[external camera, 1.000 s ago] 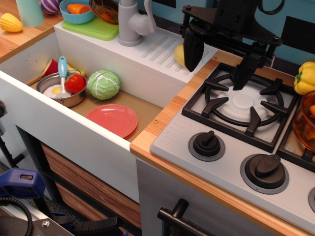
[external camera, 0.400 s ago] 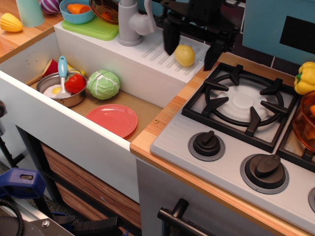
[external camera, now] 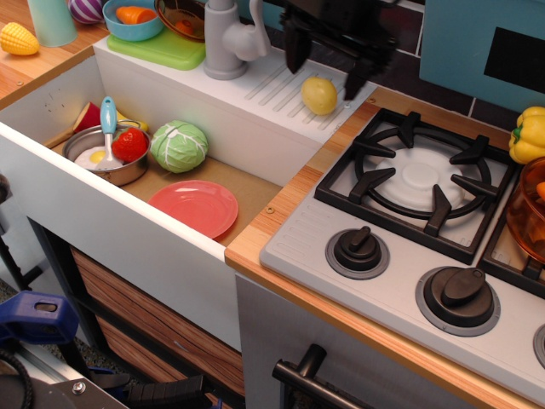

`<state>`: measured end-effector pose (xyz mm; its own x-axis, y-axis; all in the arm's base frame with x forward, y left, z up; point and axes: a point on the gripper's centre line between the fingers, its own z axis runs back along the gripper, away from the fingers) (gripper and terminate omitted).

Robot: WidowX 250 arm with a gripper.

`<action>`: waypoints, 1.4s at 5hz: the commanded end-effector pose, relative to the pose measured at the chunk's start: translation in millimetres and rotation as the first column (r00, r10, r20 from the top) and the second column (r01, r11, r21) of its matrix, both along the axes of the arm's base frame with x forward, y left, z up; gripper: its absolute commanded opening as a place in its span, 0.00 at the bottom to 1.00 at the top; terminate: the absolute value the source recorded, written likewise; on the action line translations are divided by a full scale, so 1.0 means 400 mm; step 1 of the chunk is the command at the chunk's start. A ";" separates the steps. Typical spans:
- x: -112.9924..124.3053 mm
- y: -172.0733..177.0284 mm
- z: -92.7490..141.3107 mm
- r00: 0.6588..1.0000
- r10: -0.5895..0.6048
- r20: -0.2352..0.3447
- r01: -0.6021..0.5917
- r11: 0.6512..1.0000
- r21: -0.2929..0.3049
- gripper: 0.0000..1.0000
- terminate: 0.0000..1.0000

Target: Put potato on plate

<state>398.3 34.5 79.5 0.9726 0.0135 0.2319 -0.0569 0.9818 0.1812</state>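
**Potato on the drain rack, fingers spread above it**

Nearest the camera, the stove knobs (external camera: 358,252) sit along the grey front of the cooktop, with the black burner grate (external camera: 419,176) just behind them. To the left, past the wooden tabletop (external camera: 272,223) strip, the sink basin (external camera: 128,234) drops below counter level. On its floor lies the plate (external camera: 195,208), flat and bare, closest to the basin's front wall. Behind the plate sits the green cabbage (external camera: 179,146), and just beside that, to the left, the steel pot (external camera: 109,159) holding a fried egg, a red tomato and a blue-handled utensil.

Farther back, the potato (external camera: 319,95) rests on the ribbed white drain rack (external camera: 289,89) at the sink's rear edge, well apart from the plate. The gripper (external camera: 327,65) hangs over it, its two dark fingers (external camera: 295,53) spread wide, one on each side of the potato and above it, touching nothing.

At the right edge sits a yellow bell pepper (external camera: 528,134). Left of the rack stands the grey faucet (external camera: 226,39), with a blue bowl (external camera: 134,18) on a green board and a corn cob (external camera: 19,38) at the far left.
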 end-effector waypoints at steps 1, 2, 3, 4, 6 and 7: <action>0.060 0.058 0.023 0.991 -0.058 0.119 0.058 0.998 0.006 1.00 0.00; 0.100 0.104 -0.013 0.979 -0.116 0.170 0.115 0.993 0.015 1.00 0.00; 0.129 0.121 -0.027 0.968 -0.158 0.195 0.161 0.987 0.002 1.00 0.00; 0.142 0.118 -0.052 0.963 -0.159 0.215 0.169 0.985 -0.028 1.00 0.00; 0.147 0.119 -0.091 0.966 -0.144 0.216 0.169 0.980 -0.103 1.00 0.00; 0.153 0.125 -0.114 0.968 -0.140 0.206 0.172 0.974 -0.146 1.00 0.00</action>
<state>453.5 79.5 14.2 0.9213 -0.0690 0.3827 0.0759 0.9971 -0.0028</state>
